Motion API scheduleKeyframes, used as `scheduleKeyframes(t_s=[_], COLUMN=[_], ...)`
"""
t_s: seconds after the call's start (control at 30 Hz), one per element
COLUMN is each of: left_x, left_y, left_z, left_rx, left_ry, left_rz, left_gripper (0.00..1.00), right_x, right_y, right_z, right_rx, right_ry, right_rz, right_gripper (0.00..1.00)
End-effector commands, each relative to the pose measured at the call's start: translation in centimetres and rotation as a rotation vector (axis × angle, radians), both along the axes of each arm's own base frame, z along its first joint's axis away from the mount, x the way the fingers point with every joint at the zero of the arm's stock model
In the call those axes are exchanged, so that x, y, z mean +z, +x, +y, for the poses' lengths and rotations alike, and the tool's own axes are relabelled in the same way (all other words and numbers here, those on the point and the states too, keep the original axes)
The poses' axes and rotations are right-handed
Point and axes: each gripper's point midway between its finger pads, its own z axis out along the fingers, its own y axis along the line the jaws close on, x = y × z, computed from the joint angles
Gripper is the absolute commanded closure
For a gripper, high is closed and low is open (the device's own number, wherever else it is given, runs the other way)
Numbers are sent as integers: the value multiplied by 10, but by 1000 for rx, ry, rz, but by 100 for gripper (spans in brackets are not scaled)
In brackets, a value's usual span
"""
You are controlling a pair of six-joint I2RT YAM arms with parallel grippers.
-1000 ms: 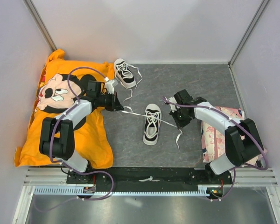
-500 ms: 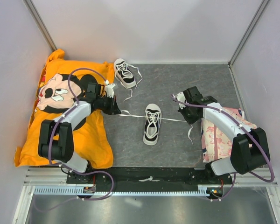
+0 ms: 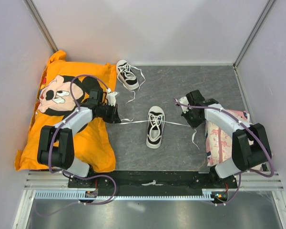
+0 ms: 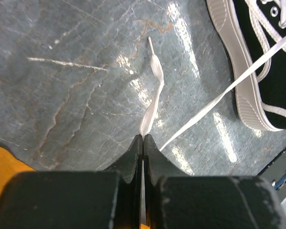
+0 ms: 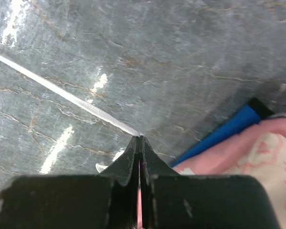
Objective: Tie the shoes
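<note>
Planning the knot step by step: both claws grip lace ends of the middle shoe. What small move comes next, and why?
Probably bring the left claw and right claw in toward the middle shoe, giving slack to cross the laces. Each is shut on a lace end, both laces stretch taut sideways, and no bow shows yet.

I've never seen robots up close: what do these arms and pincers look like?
The left arm and right arm have pale grey shells between black joints, each trailed by a looping purple cable. The left gripper and right gripper have black tapering fingers.
</note>
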Motion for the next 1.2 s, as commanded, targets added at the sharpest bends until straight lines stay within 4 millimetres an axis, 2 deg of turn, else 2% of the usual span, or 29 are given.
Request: scheduleKeyframes(t_s=[0.0,0.07,0.17,0.2,0.27,0.3,0.33,0.43,0.5,0.57,0.67,0.7,0.77,0.8,0.87,0.9,0.93,0.97,1.0,1.03,1.07,1.13,1.17], left_x=[-13,-20,-27,-23,-14,-1,7,30,32,26,28,38,65,93,135,138,162,174,177,182,175,172,165], left_y=[-12,-17,-23,-22,-23,-13,-8,16,26,27,22,21,37,40,51,52,49,50,44,37,27,17,13], left_z=[-4,-4,-3,-6,-9,-12,-12,-12,-15,-22,-33,-34,-27,-22,-16,-9,-5,-4,-7,-10,-14,-22,-28], left_rx=[-31,-33,-41,-62,-96,-116,-143,-169,-187,-213,-297,-335,-329,-340,-333,-314,-288,-276,-331,-376,-428,-525,-570], left_ry=[-14,-14,-11,-24,-43,-53,-44,-22,-9,22,39,45,55,62,86,128,140,142,147,145,136,133,129], left_rz=[59,92,133,124,116,71,32,-75,-102,-98,-145,-206,-365,-499,-710,-761,-848,-899,-937,-961,-932,-925,-898], left_gripper=[98,97,72,62,56,51,50,50,50,50,49,47,44,40,27,1,1,1,1,1,1,1,1], right_x=[-5,-8,-12,-14,-12,-13,-10,-7,-8,-7,-4,1,12,25,45,62,76,88,110,130,159,196,218], right_y=[0,0,1,1,3,4,6,11,11,10,8,8,8,10,14,14,18,21,21,31,30,44,41], right_z=[5,8,14,17,21,21,24,29,30,30,30,31,31,31,29,32,34,36,42,47,52,66,68], right_rx=[-10,-8,-3,4,18,19,27,28,23,27,42,51,89,101,138,163,181,186,197,202,161,143,137], right_ry=[30,43,65,79,89,91,101,114,120,119,122,131,146,164,178,200,218,236,280,312,376,494,551], right_rz=[39,57,81,97,103,113,115,110,122,131,138,123,100,57,-5,-60,-105,-146,-214,-299,-382,-552,-642], right_gripper=[100,100,99,97,90,88,85,84,84,82,60,48,39,31,21,11,7,2,2,2,2,2,2])
